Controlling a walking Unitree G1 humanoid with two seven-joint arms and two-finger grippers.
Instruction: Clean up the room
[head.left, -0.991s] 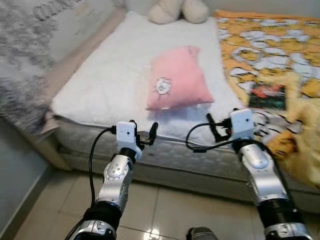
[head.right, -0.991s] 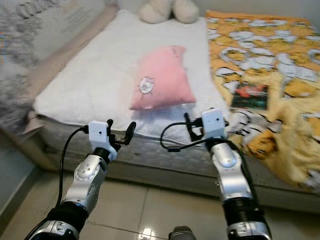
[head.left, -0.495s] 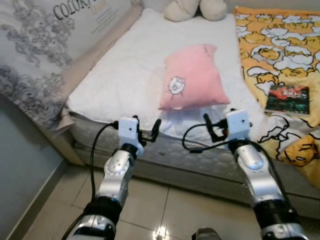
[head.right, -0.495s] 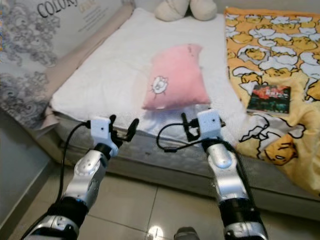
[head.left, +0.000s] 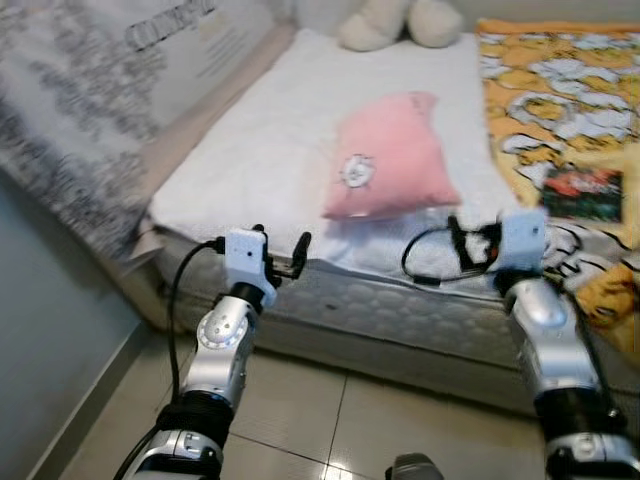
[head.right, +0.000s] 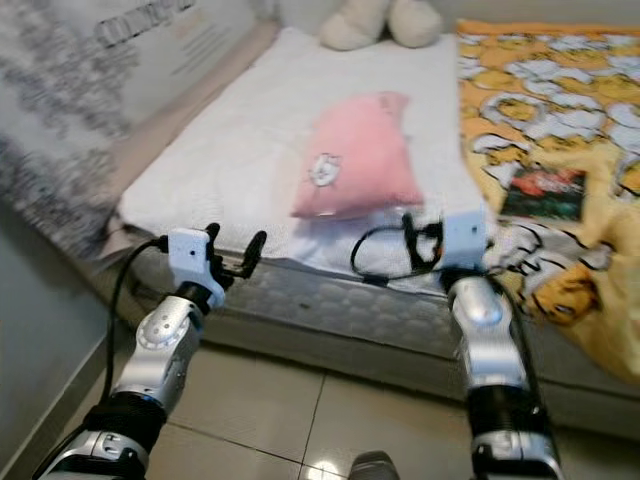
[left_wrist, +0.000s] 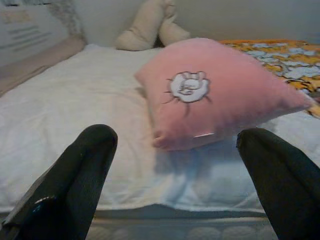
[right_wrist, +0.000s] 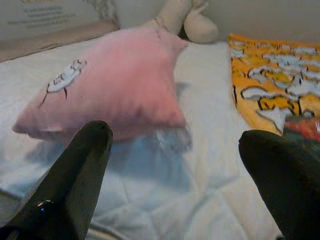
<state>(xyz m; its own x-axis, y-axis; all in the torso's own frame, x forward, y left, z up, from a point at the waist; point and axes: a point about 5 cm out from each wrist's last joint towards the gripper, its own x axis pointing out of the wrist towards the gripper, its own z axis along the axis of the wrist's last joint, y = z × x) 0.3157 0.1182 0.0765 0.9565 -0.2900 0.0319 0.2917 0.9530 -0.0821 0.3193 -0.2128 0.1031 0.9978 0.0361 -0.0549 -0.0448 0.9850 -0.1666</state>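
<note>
bed, pillow beyond left claw

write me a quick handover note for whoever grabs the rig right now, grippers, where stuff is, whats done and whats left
Left gripper: open, holding nothing, raised in front of the mattress edge.
Right gripper: open, holding nothing, at the bed edge just below the pink pillow.
Things: pink pillow lies mid-bed on the white cover; a book lies on the yellow blanket to the right; a cream plush toy sits at the head of the bed.
Done: nothing picked up yet.
Left: likely take the pillow first, since both grippers face it, then the book.
</note>
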